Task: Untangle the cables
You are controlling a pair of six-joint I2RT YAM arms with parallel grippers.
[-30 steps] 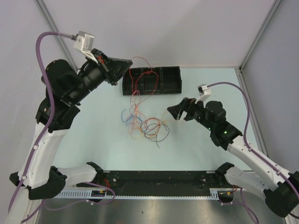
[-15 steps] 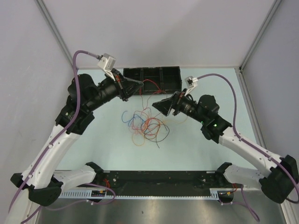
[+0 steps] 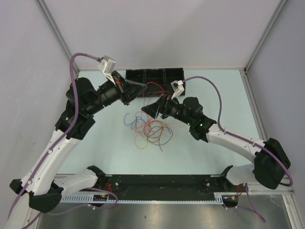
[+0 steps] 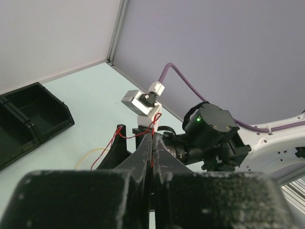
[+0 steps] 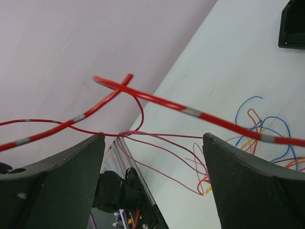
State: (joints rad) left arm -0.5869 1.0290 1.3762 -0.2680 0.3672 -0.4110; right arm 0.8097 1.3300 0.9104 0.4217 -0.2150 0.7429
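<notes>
The cables [image 3: 150, 128] lie as a loose tangle of red, blue, orange-yellow and black wires on the pale table. My left gripper [image 3: 142, 86] is shut on a red cable [image 4: 153, 130] and holds it raised over the tangle, in front of the black bin. The red cable runs from its tips down to the pile. My right gripper [image 3: 147, 109] is open, close below the left one. In the right wrist view the slack red cable [image 5: 190, 110] crosses just above the gap of the right gripper [image 5: 153, 138], not touched by either finger.
A black divided bin [image 3: 159, 81] stands at the back of the table, also at the left of the left wrist view [image 4: 28, 114]. The right arm's wrist [image 4: 212, 131] sits right ahead of the left fingers. A black rail [image 3: 162, 187] runs along the near edge.
Left gripper carried the red cable right, to the bin's front. Right gripper moved left and further back, closing in under the left gripper and the raised red cable.
</notes>
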